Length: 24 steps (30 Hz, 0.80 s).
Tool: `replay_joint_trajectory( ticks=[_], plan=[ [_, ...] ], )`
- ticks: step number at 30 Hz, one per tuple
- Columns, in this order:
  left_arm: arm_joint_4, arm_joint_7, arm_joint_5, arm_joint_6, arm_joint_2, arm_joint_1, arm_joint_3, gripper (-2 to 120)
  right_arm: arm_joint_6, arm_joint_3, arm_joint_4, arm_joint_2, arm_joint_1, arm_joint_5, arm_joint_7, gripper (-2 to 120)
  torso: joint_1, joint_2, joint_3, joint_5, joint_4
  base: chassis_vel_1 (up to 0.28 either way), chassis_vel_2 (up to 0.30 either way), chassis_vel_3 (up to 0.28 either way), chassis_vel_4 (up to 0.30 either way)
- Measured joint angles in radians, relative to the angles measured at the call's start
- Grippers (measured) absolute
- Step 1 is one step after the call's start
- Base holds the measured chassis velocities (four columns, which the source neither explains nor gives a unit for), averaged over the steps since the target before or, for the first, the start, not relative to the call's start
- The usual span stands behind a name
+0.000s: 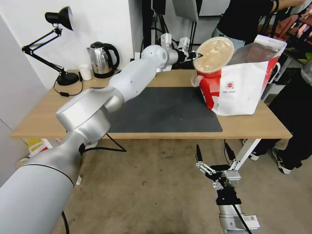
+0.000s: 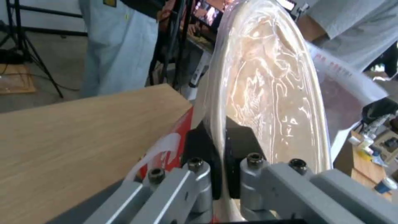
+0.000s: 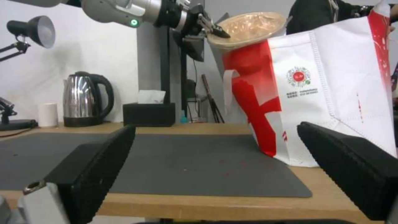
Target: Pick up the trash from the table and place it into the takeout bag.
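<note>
My left gripper (image 1: 197, 55) is clamped on the rim of the clear-domed bowl (image 1: 214, 54), tipped on edge above the takeout bag (image 1: 242, 87) at the table's (image 1: 42, 117) right end. The bag stands just right of the dark mat (image 1: 169, 110) and bears a small red round logo (image 1: 229, 85); its print is unreadable. A kettle (image 1: 101, 60) and lamp (image 1: 58, 45) line the far edge. My right gripper (image 1: 214, 156) is held in front of the near edge, fingers apart.

Probably a robotics lab or test studio: a light-wood table (image 1: 45, 113) on bare concrete floor (image 1: 156, 188), tripod stands (image 1: 152, 19) at 12 o'clock, a desk lamp (image 1: 55, 42) and kettle (image 1: 102, 60) at 10 o'clock.
</note>
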Motion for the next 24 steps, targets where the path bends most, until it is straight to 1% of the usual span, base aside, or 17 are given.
replay_joint_trajectory(
  ticks=[11,14,17,18,19,20,21,23,24],
  plan=[
    [0.008,-0.005,0.009,0.013,0.0,-0.008,-0.011,1,0.0,0.0,0.0,0.0,0.0,0.0,0.0,100,0.0,0.0,0.0,0.0,0.0002,0.0,0.0,0.0,0.0],
    [0.007,-0.025,0.042,0.066,0.0,-0.014,-0.008,1,0.0,0.0,0.0,0.0,0.0,0.0,0.0,100,0.0,0.0,0.0,-0.0001,0.0001,0.0,0.0,0.0,0.0],
    [0.005,-0.034,0.043,0.069,0.0,-0.015,-0.018,1,0.0,0.0,0.0,0.0,0.0,0.0,0.0,100,0.0,0.0,0.0,0.0,0.0,0.0,0.0,0.0,0.0],
    [0.006,-0.034,0.043,0.064,-0.001,-0.017,-0.022,1,0.0,0.0,0.0,0.0,0.0,0.0,0.0,100,0.0,0.0,0.0,0.0,0.0,0.0,0.0,0.0,0.0],
    [0.01,-0.034,0.041,0.044,-0.001,-0.022,-0.032,1,0.0,0.0,0.0,0.0,0.0,0.0,0.0,100,0.0,0.0,0.0,0.0,-0.0001,0.0,0.0,0.0,0.0],
    [0.01,-0.034,0.041,0.044,-0.001,-0.022,-0.032,1,0.0,0.0,0.0,0.0,0.0,0.0,0.0,100,0.0,0.0,0.0,0.0,-0.0001,0.0,0.0,0.0,0.0],
    [0.015,-0.032,0.036,0.016,0.0,-0.025,-0.047,1,0.0,0.0,0.0,0.0,0.0,0.0,0.0,100,0.0,0.0,0.0,0.0,0.0002,0.0,0.0,0.0,0.0],
    [0.018,-0.005,0.028,-0.032,0.0,-0.025,-0.066,1,0.0,0.0,0.0,0.0,0.0,0.0,0.0,100,0.0,0.0,0.0,0.0,0.0001,0.0,0.0,0.0,0.0],
    [0.018,-0.005,0.028,-0.032,0.0,-0.025,-0.066,1,0.0,0.0,0.0,0.0,0.0,0.0,0.0,100,0.0,0.0,0.0,0.0,0.0001,0.0,0.0,0.0,0.0]
  ],
)
